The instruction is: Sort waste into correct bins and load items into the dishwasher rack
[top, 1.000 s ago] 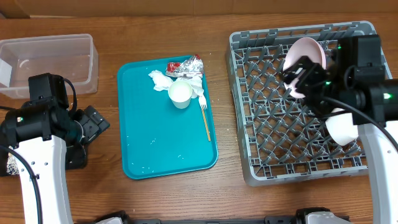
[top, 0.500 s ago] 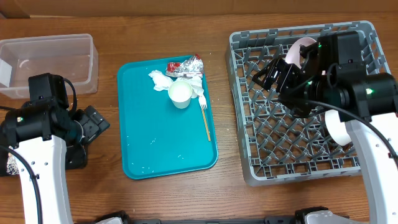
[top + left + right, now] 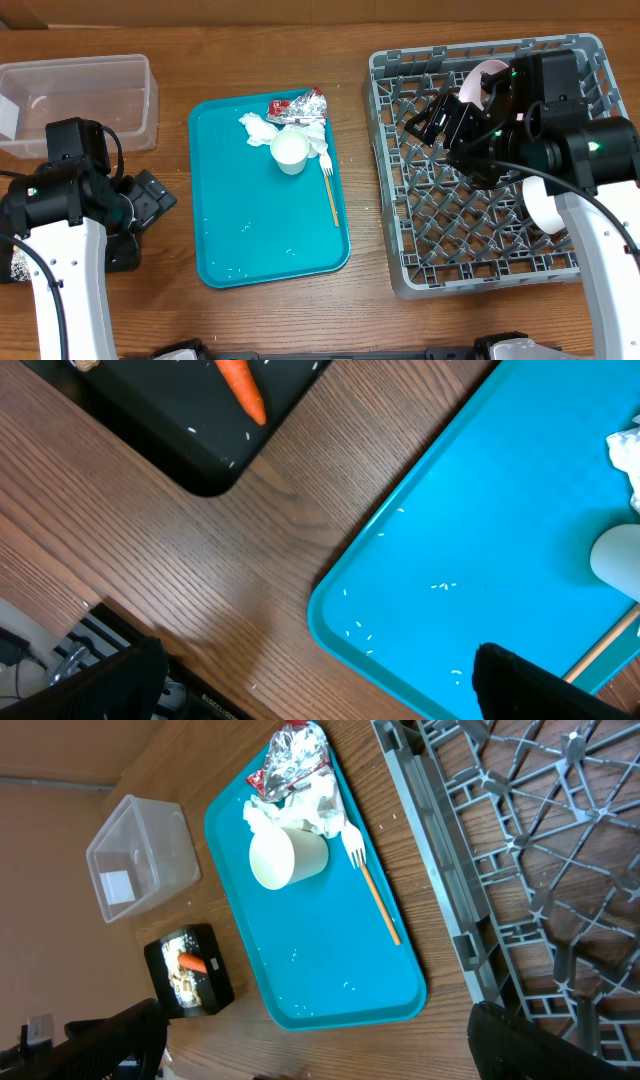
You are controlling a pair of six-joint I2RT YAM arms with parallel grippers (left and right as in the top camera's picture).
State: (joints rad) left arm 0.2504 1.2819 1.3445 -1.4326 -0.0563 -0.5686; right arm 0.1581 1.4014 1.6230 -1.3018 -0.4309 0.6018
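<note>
Both claws are spread wide, nothing in them. The left gripper [image 3: 152,203] hangs near the tabletop's [image 3: 300,315] left edge, and the right gripper [image 3: 432,115] is over the rack's [image 3: 386,215] left side. The cup [image 3: 290,150], fork [image 3: 330,190], napkins [image 3: 258,128] and foil wrapper [image 3: 300,106] crowd the teal tray's [image 3: 250,230] far-right corner. The carrot [image 3: 240,388] is in the black tray [image 3: 180,420].

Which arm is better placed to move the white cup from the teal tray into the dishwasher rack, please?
Probably right: the right claw, open, hangs over the dishwasher rack, on the side nearest the white cup. The left claw sits by the black tray, farther from the rack.
</note>
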